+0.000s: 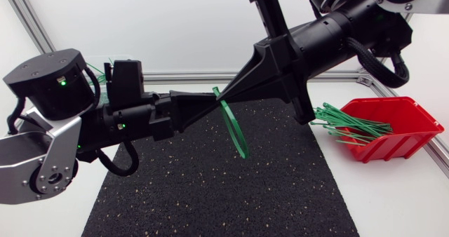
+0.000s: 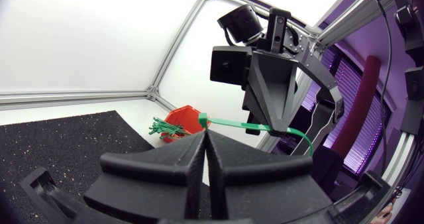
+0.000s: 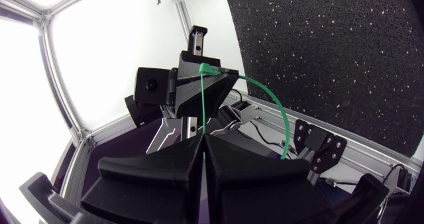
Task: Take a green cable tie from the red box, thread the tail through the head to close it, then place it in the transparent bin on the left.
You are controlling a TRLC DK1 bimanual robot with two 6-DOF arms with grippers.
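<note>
A green cable tie [image 1: 237, 128] hangs as a loop above the black mat [image 1: 210, 195], held between both grippers, whose tips are a little apart. My left gripper [image 1: 212, 95] is shut on the tie's head [image 2: 203, 120]. My right gripper [image 1: 229, 97] comes in from the upper right and is shut on the tie's strap [image 3: 202, 111], which runs straight from its tips [image 3: 202, 141] to the head at the left gripper [image 3: 207, 71]. The rest of the strap curves away below [image 3: 281, 128]. The red box [image 1: 396, 125] holds several green ties [image 1: 351, 121] at the right. The transparent bin is hidden behind my left arm.
The speckled black mat covers the table's middle. Aluminium frame rails [image 1: 175, 76] run along the back and down both sides. In the left wrist view, the red box [image 2: 182, 116] sits ahead, beyond the mat's far corner.
</note>
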